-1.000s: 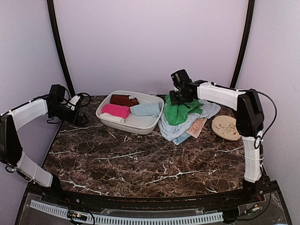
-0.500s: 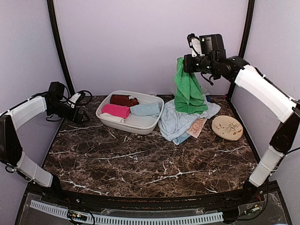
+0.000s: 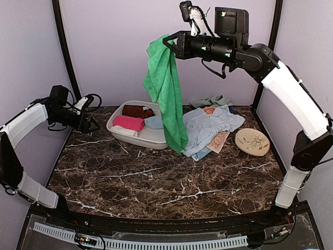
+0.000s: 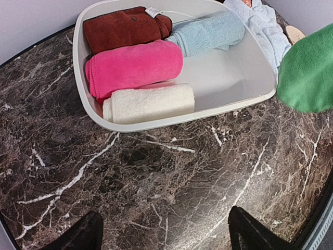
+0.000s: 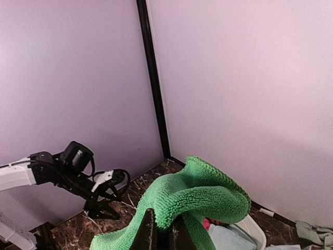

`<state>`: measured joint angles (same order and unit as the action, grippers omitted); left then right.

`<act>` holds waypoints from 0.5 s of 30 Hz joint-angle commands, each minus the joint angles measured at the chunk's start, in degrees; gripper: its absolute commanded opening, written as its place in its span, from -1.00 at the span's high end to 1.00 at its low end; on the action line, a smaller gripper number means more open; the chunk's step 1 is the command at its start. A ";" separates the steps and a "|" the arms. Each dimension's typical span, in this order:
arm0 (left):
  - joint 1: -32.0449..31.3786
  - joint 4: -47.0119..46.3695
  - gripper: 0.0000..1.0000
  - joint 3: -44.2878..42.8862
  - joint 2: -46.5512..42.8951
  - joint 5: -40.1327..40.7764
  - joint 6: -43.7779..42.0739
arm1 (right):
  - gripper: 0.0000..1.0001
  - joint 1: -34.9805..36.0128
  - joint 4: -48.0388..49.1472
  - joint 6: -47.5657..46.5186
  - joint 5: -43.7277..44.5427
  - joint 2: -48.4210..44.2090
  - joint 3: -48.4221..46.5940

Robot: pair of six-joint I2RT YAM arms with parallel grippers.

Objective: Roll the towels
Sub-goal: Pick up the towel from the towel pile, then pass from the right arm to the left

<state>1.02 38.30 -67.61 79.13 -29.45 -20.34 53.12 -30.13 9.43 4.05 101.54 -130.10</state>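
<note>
Starting at the counter's (image 3: 156, 187) left edge, the left gripper (image 4: 164, 238) hovers low with its fingers spread wide and nothing between them, its camera looking across at the white basin (image 4: 83, 99) that sits towards the back left. Four rolled towels (image 4: 132, 67) lie in the basin (brown, pink, cream and pale blue), packed against one another. Just right of the basin, the green towel (image 3: 169, 99) hangs high in the air from the right gripper (image 3: 174, 46), whose fingers are pinched tight on a fold near its top edge. Its lower tip dangles in front of the basin's right end, though whether it touches the counter I cannot tell. Towards the back right corner a pale blue towel (image 3: 208, 127) lies crumpled over a peach printed one (image 3: 220, 140), and a tan disc (image 3: 252, 141) rests near the right edge. The green towel looks light, limp and fuzzy, unlikely to slip but sure to bunch and twist. I judge it needs spreading flat on the front of the counter, best taken by two corners of a short edge, before a roll will start evenly.
</note>
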 commanded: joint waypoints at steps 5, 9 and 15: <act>0.30 4.77 -0.72 -4.06 -4.35 -8.07 -1.46 | 1.00 2.27 9.57 4.45 -5.44 -1.03 10.92; -0.11 4.42 -0.76 -3.59 -6.19 -14.03 -2.06 | 1.00 2.37 14.11 7.09 -10.04 -1.17 21.29; -5.40 5.80 -0.76 -5.77 -5.74 -16.78 -2.23 | 1.00 2.54 17.40 9.63 -15.95 0.54 29.23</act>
<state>-0.62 41.71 -70.83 73.89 -42.22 -21.52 55.27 -19.46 16.25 -6.37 101.84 -102.91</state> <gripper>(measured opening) 0.881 0.030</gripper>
